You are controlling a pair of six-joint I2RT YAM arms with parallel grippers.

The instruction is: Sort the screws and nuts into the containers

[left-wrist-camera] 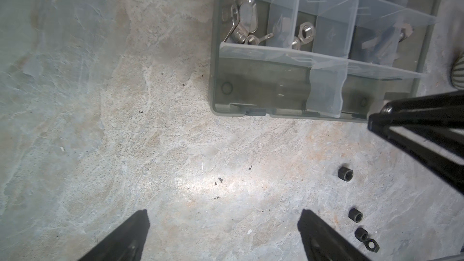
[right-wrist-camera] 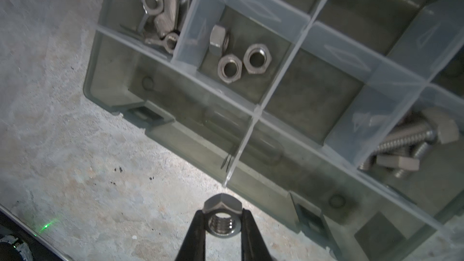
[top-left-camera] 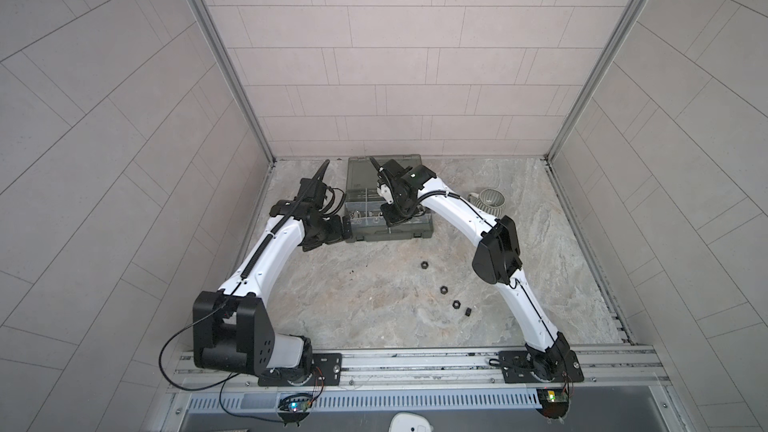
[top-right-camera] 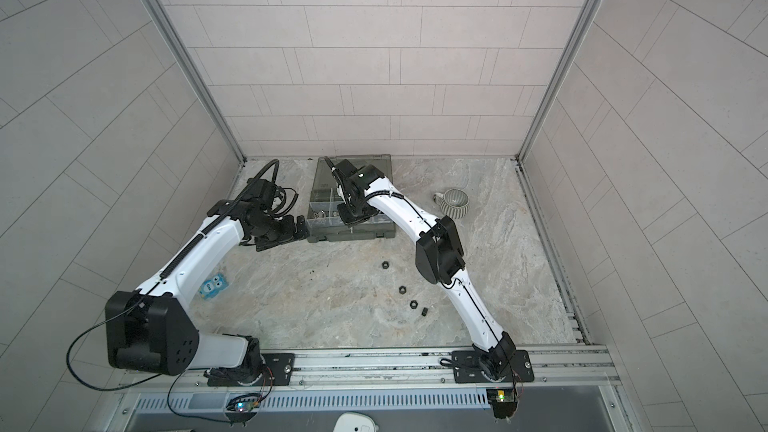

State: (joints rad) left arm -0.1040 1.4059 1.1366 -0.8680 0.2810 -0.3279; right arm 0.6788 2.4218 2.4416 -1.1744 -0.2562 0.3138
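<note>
Directions are read in the top views, with 12 o'clock toward the back wall.

1. Containers. The organizer case lies open at the 12 o'clock end of the surface. Clear dividers split it into compartments.
 - The compartment at the 9 o'clock end holds silver wing nuts. They are tangled, so no count can be taken.
 - The next compartment toward 3 o'clock holds three silver hex nuts.
 - A compartment further toward 3 o'clock holds the screws. Two hex heads show; the full count is unclear.

2. Loose parts. Four black nuts lie on the surface in a ragged line toward 5 o'clock of the case, well apart from it.

3. End effectors.
 - The right end effector is clenched on one silver nut, thread bore facing the wrist camera, above the case's 6 o'clock edge.
 - The left end effector is released and empty, just beside the case's 9 o'clock wall.

4. Surroundings. A striped mug stands at 3 o'clock of the case. A small blue packet lies at 7 o'clock, beside the left arm.

5. Obstructions. In both top views the right arm crosses the case and hides its 3 o'clock compartments.
</note>
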